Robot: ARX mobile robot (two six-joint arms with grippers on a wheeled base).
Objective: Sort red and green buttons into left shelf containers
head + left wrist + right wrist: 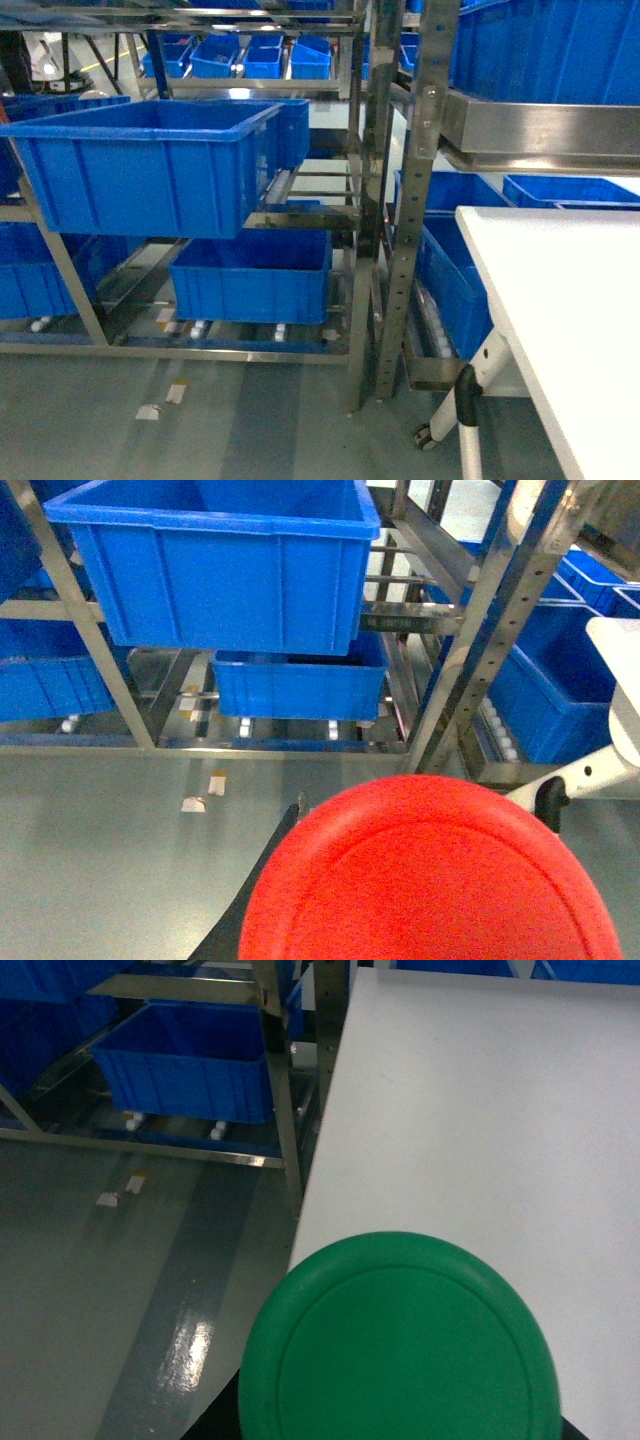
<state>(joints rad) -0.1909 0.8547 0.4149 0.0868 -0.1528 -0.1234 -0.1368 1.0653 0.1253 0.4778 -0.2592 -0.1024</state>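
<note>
From the head camera, neither arm shows. The left shelf (360,200) carries a large blue bin (140,170) on its upper level, jutting past the front edge, and a second bin (250,275) on the level below. The white table (570,330) fills the right corner. No button lies in what I can see of either bin, though their floors are mostly hidden.

From the left wrist camera, the red button (430,875) fills the bottom edge, cap up, very close to the lens. It seems carried by the left gripper, but the fingers are hidden under it, so I cannot tell whether they are clamped. Both bins sit ahead, well apart from it.

From the right wrist camera, the green button (400,1345) fills the bottom edge the same way, hanging over the table's near left edge. The right gripper's fingers are hidden too; I cannot tell their state.

My judgement: both buttons are picked up, neither is dropped in, and the approach and both releases remain.
</note>
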